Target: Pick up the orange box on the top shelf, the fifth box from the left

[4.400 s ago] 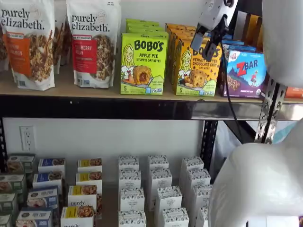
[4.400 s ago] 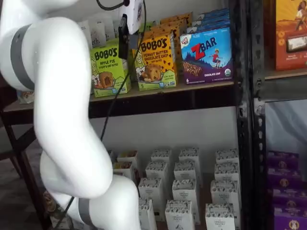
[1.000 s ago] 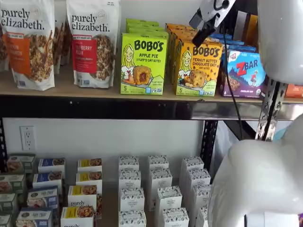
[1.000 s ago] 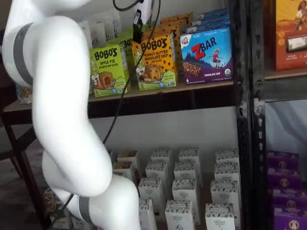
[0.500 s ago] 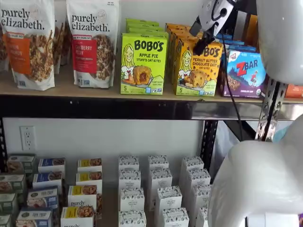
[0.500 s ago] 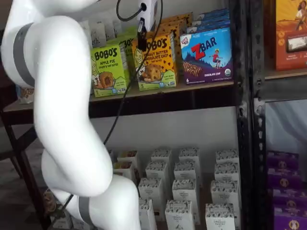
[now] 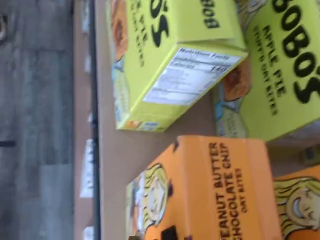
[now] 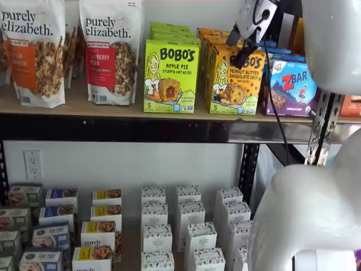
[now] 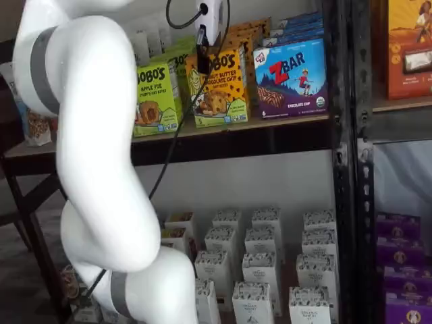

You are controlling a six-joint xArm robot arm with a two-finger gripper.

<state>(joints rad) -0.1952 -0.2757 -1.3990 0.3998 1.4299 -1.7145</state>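
Your orange box (image 8: pixel 236 80) is standing upright on the top shelf (image 8: pixel 113 107), beside the lime-green box (image 8: pixel 170 76). The fingers (image 8: pixel 240 49) are hanging spread open at its upper front.

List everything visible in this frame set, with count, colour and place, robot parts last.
yellow-orange Bobo's peanut butter chocolate chip carton: a row, one at front, top shelf, under the hand.
lime-green Bobo's apple pie carton: a row, beside the orange row.
blue ZBar box: a row, other side of the orange row.
Purely Elizabeth granola bags: two at front, white, same shelf.
tan wooden top shelf with black front rail: one.
small white boxes: many, lower level.
small blue, yellow and green cartons: several, lower level.
white wall outlet: one.
white robot arm: one.
hand: white body, black fingers, open, at the orange carton's top.
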